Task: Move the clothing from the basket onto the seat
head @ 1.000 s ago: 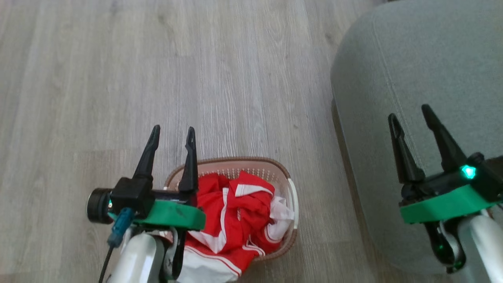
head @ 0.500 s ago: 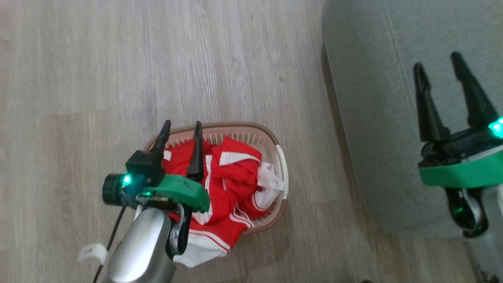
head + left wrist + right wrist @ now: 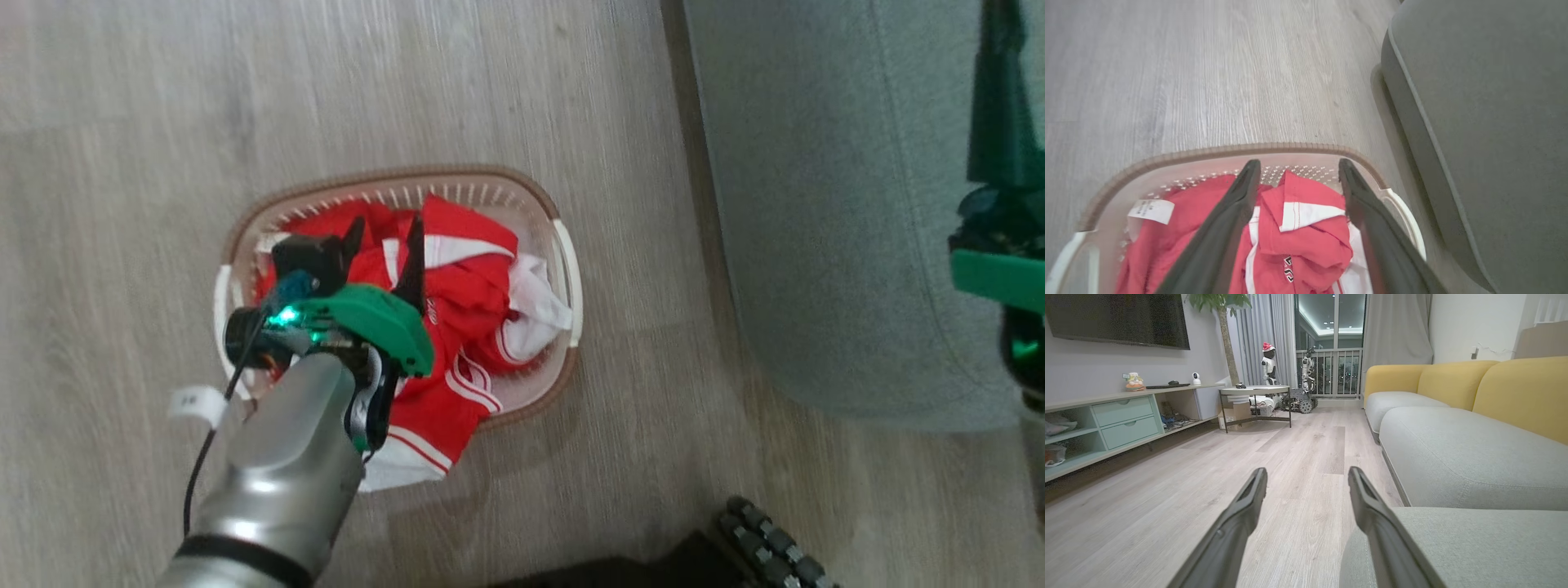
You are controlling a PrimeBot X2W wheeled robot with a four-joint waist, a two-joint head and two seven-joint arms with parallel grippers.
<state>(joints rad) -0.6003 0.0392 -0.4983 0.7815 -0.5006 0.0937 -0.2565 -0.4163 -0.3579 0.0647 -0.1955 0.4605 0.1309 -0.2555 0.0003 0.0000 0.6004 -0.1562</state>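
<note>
In the head view, a small oval white perforated plastic basket (image 3: 563, 269) with a brown woven-look rim stands on the grey wood-look floor (image 3: 122, 163), a little apart from the large grey-green fabric seat cushion (image 3: 816, 204) on its right. The red sports clothing with white trim (image 3: 457, 278) lies crumpled inside the basket, and one part hangs over the near rim onto the floor. The left gripper (image 3: 388, 224) is above the clothing, jaws released and pointing down into the basket. The right gripper (image 3: 998, 98) is over the seat at the edge of the picture. In the left wrist view, the left gripper (image 3: 1298, 165) has its two jaws spread apart, with a red fold of the clothing (image 3: 1306, 241) seen between them; I cannot tell if the tips touch the cloth. A white label (image 3: 1151, 210) shows on the garment near the basket's (image 3: 1208, 152) wall, and the seat (image 3: 1486, 122) is at the right. In the right wrist view, the right gripper (image 3: 1307, 471) is also released, with nothing between the jaws, above the corner of the seat (image 3: 1453, 539). Behind it are yellow sofa backrests (image 3: 1515, 388) and a low shelf unit with pale green drawers (image 3: 1122, 420).
</note>
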